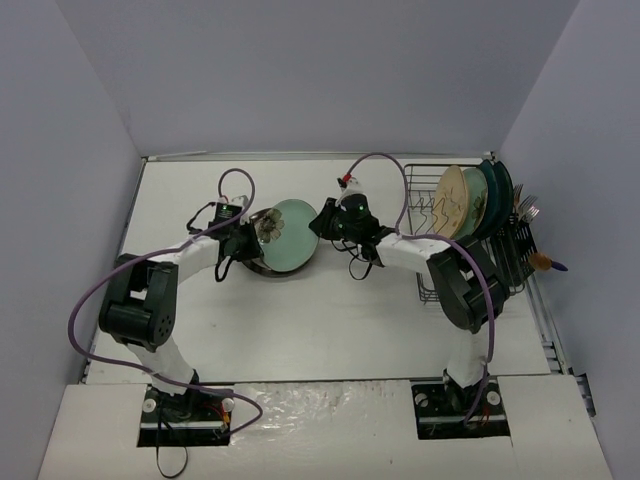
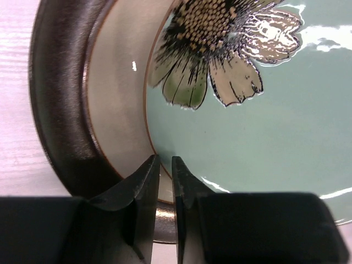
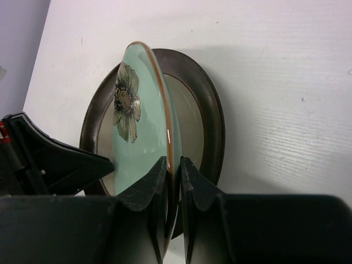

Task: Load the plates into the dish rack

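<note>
A mint-green round plate with a flower motif and tan rim (image 1: 292,235) stands tilted on edge at the table's middle. My right gripper (image 1: 318,225) is shut on its rim, as the right wrist view (image 3: 172,162) shows, with the plate (image 3: 132,148) edge-on between the fingers. Under it the dark-rimmed plate (image 1: 270,268) lies flat on the table (image 3: 212,110). My left gripper (image 1: 258,232) is at the plate's flower face; its jaws (image 2: 164,159) are nearly shut on the mint plate's (image 2: 264,126) lower edge, above the dark-rimmed plate (image 2: 58,99).
The black wire dish rack (image 1: 432,285) stands at the right with a cream floral plate (image 1: 452,200) and two dark teal plates (image 1: 495,190) upright in it. Its side cutlery holder (image 1: 520,245) holds forks and utensils. White walls close in the table.
</note>
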Available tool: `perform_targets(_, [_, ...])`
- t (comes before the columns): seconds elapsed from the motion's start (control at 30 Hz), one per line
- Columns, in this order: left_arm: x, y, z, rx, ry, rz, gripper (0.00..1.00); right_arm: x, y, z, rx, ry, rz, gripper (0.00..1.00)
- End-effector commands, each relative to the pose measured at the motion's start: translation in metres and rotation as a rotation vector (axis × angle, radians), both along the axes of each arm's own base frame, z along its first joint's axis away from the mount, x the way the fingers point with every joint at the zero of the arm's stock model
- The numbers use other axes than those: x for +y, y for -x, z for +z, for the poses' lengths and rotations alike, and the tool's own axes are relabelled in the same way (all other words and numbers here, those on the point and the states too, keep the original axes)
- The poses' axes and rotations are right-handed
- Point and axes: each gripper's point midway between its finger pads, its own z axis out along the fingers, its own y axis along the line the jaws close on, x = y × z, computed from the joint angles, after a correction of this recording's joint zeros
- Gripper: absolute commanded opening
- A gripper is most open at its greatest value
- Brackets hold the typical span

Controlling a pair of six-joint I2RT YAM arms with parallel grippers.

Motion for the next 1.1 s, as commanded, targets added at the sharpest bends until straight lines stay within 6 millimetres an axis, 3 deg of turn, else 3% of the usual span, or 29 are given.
perform_targets(0.0, [-0.012, -0.023, 0.053, -0.16, 0.029, -0.039, 0.14, 0.012, -0.01, 0.098, -0.221, -0.138, 0.031, 0.0])
perform_targets(0.17, [-0.01, -0.024, 0.059, -0.168, 0.029, -0.026, 0.21, 0.006, -0.011, 0.108, -0.233, -0.152, 0.043, 0.0])
perform_targets(0.3, [0.0, -0.024, 0.085, -0.211, -0.013, 0.003, 0.33, 0.003, -0.008, 0.128, -0.279, -0.146, 0.065, 0.0])
perform_targets(0.4, [0.018, -0.023, 0.125, -0.279, -0.075, 0.054, 0.42, 0.003, -0.003, 0.151, -0.323, -0.143, 0.099, 0.0])
perform_targets(0.53, [0.041, -0.01, 0.163, -0.312, -0.16, 0.1, 0.57, -0.001, 0.006, 0.192, -0.413, -0.144, 0.129, 0.0])
perform_targets(0.6, [0.056, -0.004, 0.185, -0.352, -0.211, 0.13, 0.68, -0.006, 0.009, 0.206, -0.448, -0.114, 0.131, 0.0])
perform_targets(0.67, [0.071, 0.003, 0.198, -0.365, -0.267, 0.166, 0.74, -0.017, 0.012, 0.232, -0.501, -0.094, 0.103, 0.0])
perform_targets(0.77, [0.094, 0.023, 0.218, -0.383, -0.349, 0.199, 0.89, -0.048, 0.019, 0.265, -0.578, 0.02, 0.042, 0.0])
perform_targets(0.87, [0.116, 0.038, 0.226, -0.384, -0.418, 0.238, 0.97, -0.086, 0.021, 0.291, -0.65, 0.157, -0.06, 0.0])
perform_targets(0.93, [0.128, 0.051, 0.23, -0.399, -0.436, 0.25, 0.97, -0.124, 0.023, 0.302, -0.693, 0.272, -0.147, 0.0])
perform_targets(1.07, [0.141, 0.062, 0.222, -0.405, -0.445, 0.27, 0.97, -0.194, 0.027, 0.322, -0.751, 0.448, -0.311, 0.0])
